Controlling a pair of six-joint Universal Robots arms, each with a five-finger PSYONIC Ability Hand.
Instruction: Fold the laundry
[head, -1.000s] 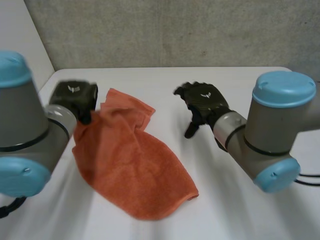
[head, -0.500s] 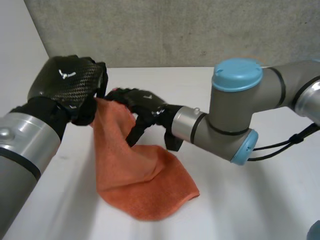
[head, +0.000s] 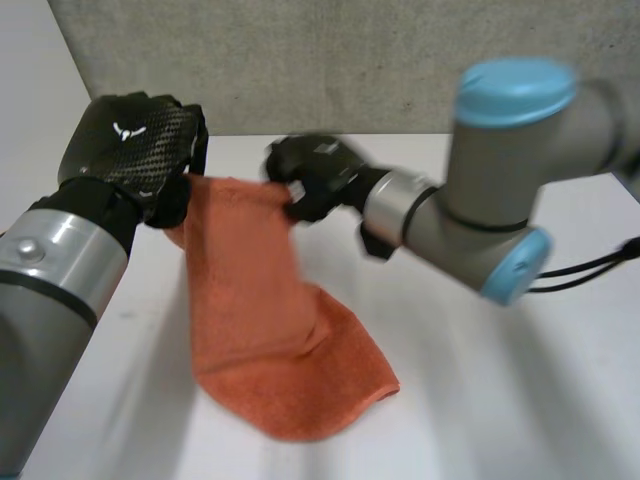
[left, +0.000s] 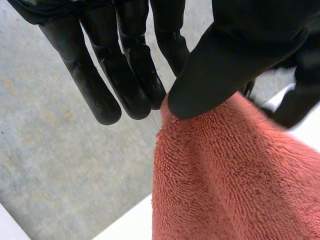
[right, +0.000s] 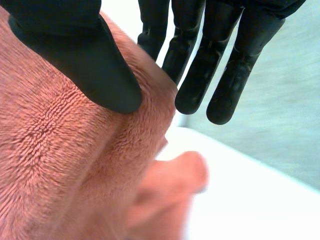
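In the head view, the orange towel (head: 265, 340) hangs from its raised upper edge. Its lower end lies crumpled on the white table (head: 500, 400). The left hand (head: 135, 150) holds one upper corner. The right hand (head: 312, 182) is at the other end of that same top edge, so the cloth stretches between the two. A rough grey wall (head: 330, 60) stands behind the table, and a pale wall (head: 35, 75) lies off to the robot's left.

In the left wrist view, the left hand (left: 225, 50) pinches the towel (left: 235, 185) at its corner, thumb pressed against nearly straight fingers (left: 100, 90). The mottled grey wall (left: 65, 165) and a strip of the table (left: 127, 225) lie beyond.

In the right wrist view, the right hand (right: 75, 45) presses its thumb down on the towel (right: 55, 165), with the cloth's edge caught against the straight fingers (right: 197, 75). Below the fingertips the table (right: 260, 200) meets the grey wall (right: 290, 110).
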